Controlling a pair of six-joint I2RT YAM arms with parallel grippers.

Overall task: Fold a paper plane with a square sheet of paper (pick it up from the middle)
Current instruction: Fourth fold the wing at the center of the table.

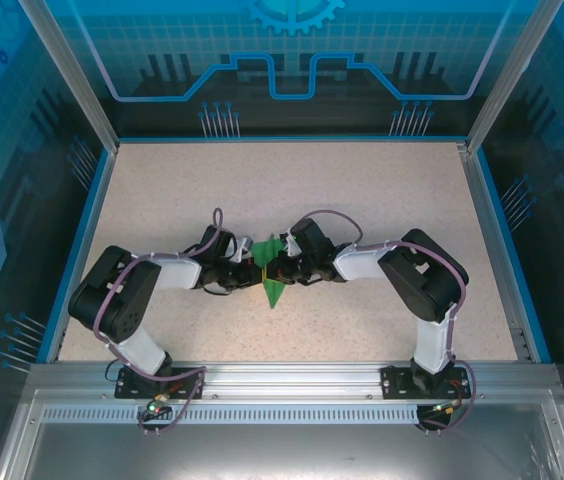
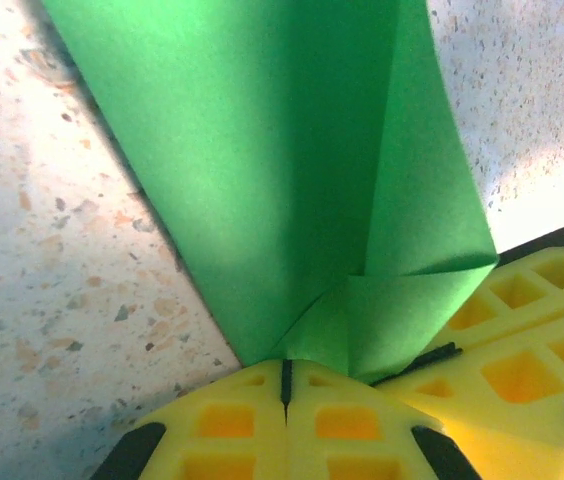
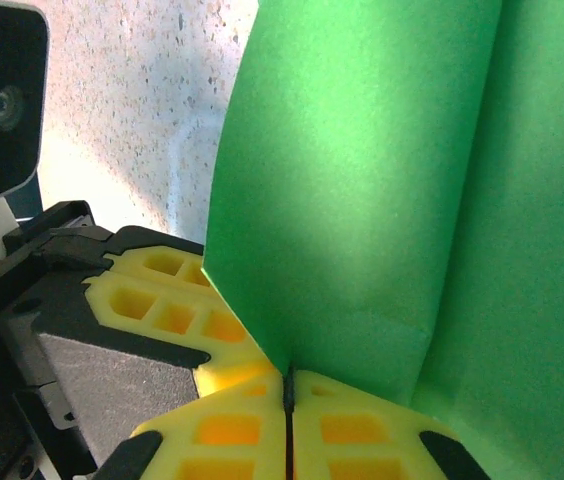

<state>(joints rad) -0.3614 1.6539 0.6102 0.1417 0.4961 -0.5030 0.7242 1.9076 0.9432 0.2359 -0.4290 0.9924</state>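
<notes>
The square sheet of paper is bright green and folded into a slim pointed plane shape with a centre crease. It stands on edge at the middle of the table, between my two grippers. My left gripper is shut on it from the left. In the left wrist view the yellow jaws meet at the paper's lower corner. My right gripper is shut on it from the right, and a paper edge runs into its closed seam. The two grippers almost touch; the right one's fingers show beside the left's.
The speckled beige table has a blue rim and glass walls with metal posts at the corners. An aluminium rail carries both arm bases at the near edge. The left gripper's fingers and camera housing sit close in the right wrist view.
</notes>
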